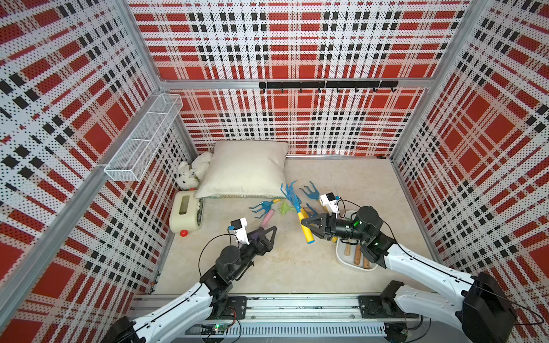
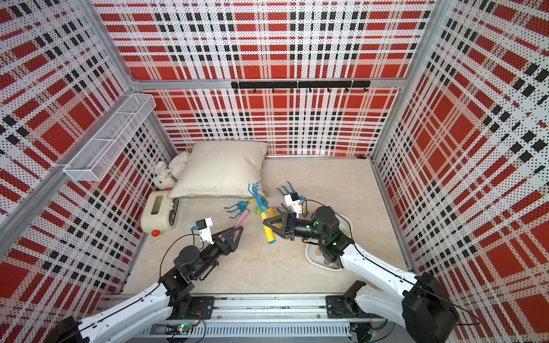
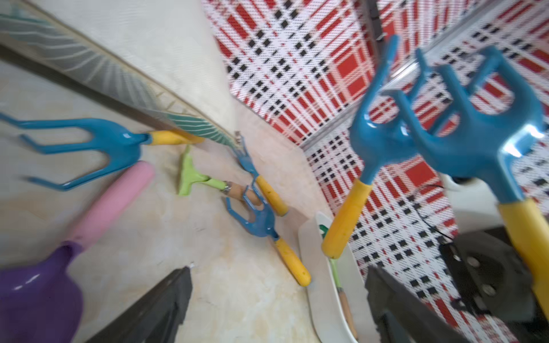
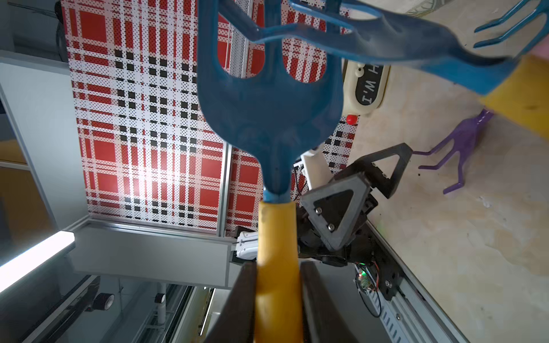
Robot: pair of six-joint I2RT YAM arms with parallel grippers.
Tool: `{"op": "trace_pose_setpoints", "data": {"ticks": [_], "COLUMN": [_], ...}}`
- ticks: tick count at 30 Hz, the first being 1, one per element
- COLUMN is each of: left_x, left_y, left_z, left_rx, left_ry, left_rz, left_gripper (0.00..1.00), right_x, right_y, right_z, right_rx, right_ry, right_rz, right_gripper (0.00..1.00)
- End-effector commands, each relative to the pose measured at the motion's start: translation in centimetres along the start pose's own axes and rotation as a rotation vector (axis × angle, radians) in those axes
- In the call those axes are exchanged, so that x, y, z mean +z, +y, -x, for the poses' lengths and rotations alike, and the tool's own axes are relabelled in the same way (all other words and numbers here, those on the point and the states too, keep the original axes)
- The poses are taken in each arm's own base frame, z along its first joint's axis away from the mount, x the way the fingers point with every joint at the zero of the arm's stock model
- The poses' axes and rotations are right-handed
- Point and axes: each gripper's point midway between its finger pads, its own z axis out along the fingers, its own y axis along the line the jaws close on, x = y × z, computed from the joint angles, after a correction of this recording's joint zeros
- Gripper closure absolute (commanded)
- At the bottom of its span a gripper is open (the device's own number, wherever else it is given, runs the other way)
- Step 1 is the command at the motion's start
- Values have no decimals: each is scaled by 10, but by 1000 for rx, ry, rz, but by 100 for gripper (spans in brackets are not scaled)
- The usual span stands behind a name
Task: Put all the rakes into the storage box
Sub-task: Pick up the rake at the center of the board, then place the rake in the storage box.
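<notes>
The right tool (image 4: 277,279) pinches the yellow handle of a blue rake (image 4: 269,112), held clear of the bench just beside the storage box (image 1: 341,261). The left tool (image 3: 276,285) stands spread and empty. A second rake (image 3: 383,139) seems hooked in its tines and could drop or ride along. The wrist views show that tangle, while both top views, where the heads merge, show the box partly under the arm.

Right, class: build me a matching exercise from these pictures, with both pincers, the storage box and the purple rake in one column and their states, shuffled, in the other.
Things
1. left pincer
2. right pincer
3. storage box
4. purple rake

States
A. lying on the table
B. shut on a blue rake, at its yellow handle
C. open, empty
D. partly under the right arm, wooden-handled tools inside

Pairs: 1-C, 2-B, 3-D, 4-A
</notes>
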Motion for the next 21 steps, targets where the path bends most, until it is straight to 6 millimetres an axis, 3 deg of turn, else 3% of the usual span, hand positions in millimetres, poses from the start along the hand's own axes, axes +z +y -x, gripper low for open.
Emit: {"op": "trace_pose_setpoints", "data": {"ticks": [1, 7, 12, 17, 21], "left_x": [-14, -7, 16, 38, 46], "left_y": [-46, -72, -62, -32, -12], "left_z": [28, 17, 4, -2, -7], "left_rx": [131, 317, 353, 293, 255], "left_ry": [-169, -167, -110, -44, 8], "left_rz": [-198, -258, -183, -4, 114], "left_gripper": [1, 1, 0, 2, 3], "right_x": [4, 11, 8, -37, -83], "right_y": [38, 47, 34, 13, -13], "right_z": [3, 5, 13, 35, 37], "right_rx": [-23, -26, -81, -257, -274], "right_ry": [15, 25, -25, -208, -326], "right_rz": [102, 89, -56, -436, -649], "right_gripper": [100, 100, 100, 100, 100]}}
